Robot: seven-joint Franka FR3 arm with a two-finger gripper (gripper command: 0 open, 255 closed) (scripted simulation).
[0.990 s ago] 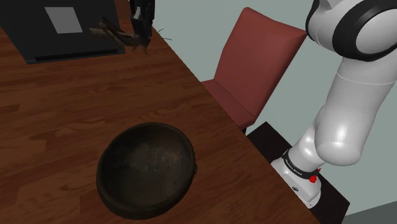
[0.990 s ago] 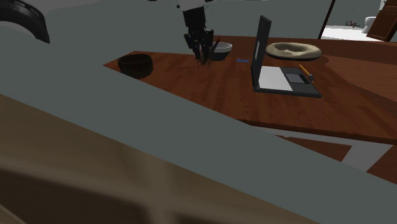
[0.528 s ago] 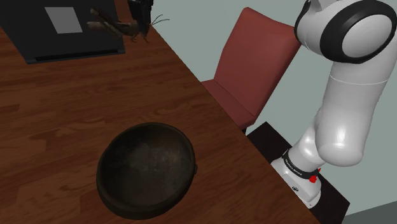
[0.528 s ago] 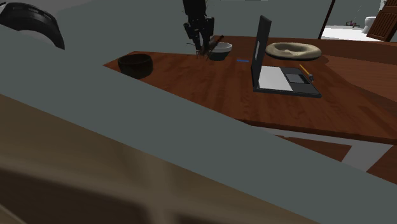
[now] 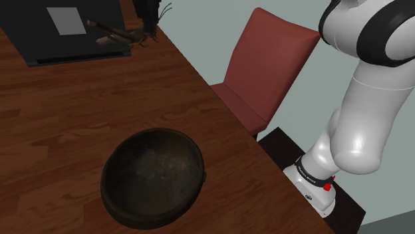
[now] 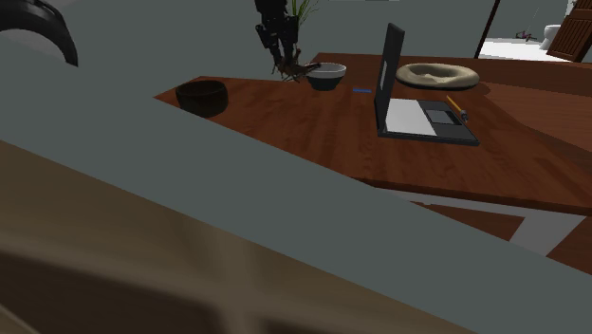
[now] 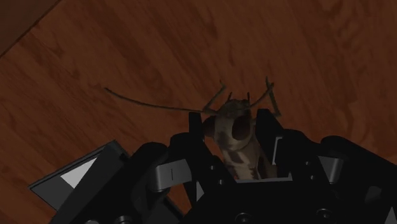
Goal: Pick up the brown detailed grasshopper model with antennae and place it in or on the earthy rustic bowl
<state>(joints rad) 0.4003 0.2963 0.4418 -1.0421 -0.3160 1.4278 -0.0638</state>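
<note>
A dark reddish-brown wooden surface [image 5: 66, 100] covers the left and middle of the shoulder view, running from the top edge to the bottom. At the right of that frame rises the white arm [image 5: 359, 119] with dark joints, above its stand [image 5: 312, 186] at lower right. A red chair [image 5: 266, 60] stands between the arm and the surface's edge. A dark laptop [image 5: 60, 30] lies at the upper left of the frame. A large, dark, rough-textured bowl [image 5: 153, 176] sits low and left of centre, upright, nothing inside it. At the top edge, left of centre, the black end effector [image 5: 149, 23] points down at the surface's far edge, beside the laptop. Its fingers are closed around a brown grasshopper model [image 5: 123, 34], whose body and legs stretch away toward the left of the frame over the laptop's corner, antennae curling up by the fingers. In the wrist view the grasshopper [image 7: 236, 137] is clamped between the two black fingers, head facing outward, thin antennae spread against the wood grain below. In the second exterior view the end effector [image 6: 283, 59] hangs at top centre with the grasshopper [image 6: 299, 68] beneath it, just beside a pale bowl [image 6: 327, 76]; the dark bowl [image 6: 201, 95] sits apart, toward the left of that frame.
</note>
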